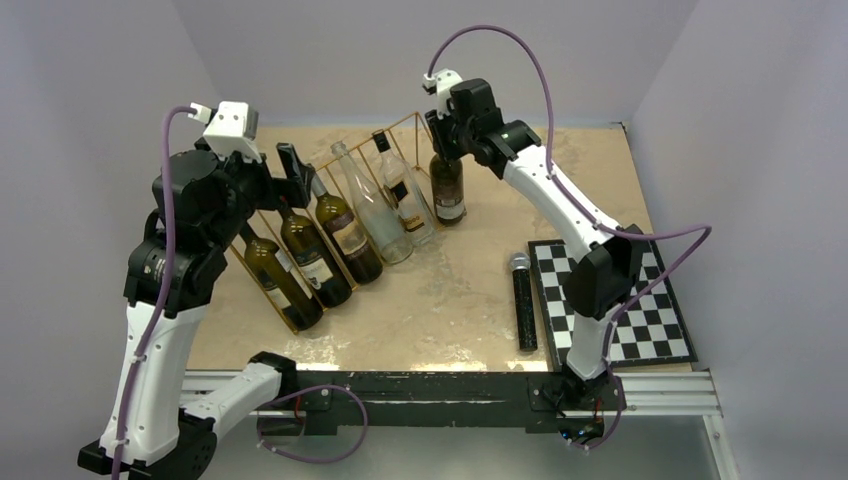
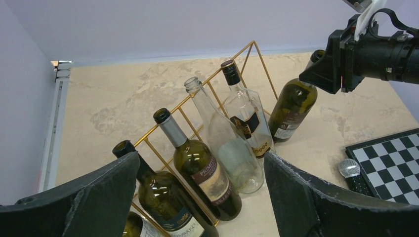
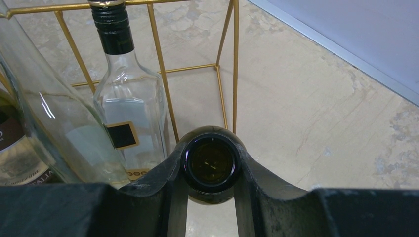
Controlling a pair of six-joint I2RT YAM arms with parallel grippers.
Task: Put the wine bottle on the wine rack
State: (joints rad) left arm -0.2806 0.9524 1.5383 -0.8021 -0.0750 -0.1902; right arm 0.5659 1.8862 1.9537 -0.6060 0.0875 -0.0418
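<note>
The dark green wine bottle (image 1: 447,190) is upright just right of the gold wire wine rack (image 1: 375,138), its base at or just above the table. My right gripper (image 1: 445,150) is shut on its neck; in the right wrist view the fingers clamp both sides of the open bottle mouth (image 3: 211,163). The rack (image 3: 235,59) holds several slanted bottles, dark and clear. My left gripper (image 1: 295,170) is open and empty, raised above the rack's left part (image 2: 242,51). The left wrist view also shows the held bottle (image 2: 291,106).
A black microphone (image 1: 524,300) lies on the table right of centre. A black-and-white chessboard (image 1: 640,300) lies at the right front. Light grey walls close in the table on three sides. The rack's rightmost slot (image 3: 197,94) has only table behind it.
</note>
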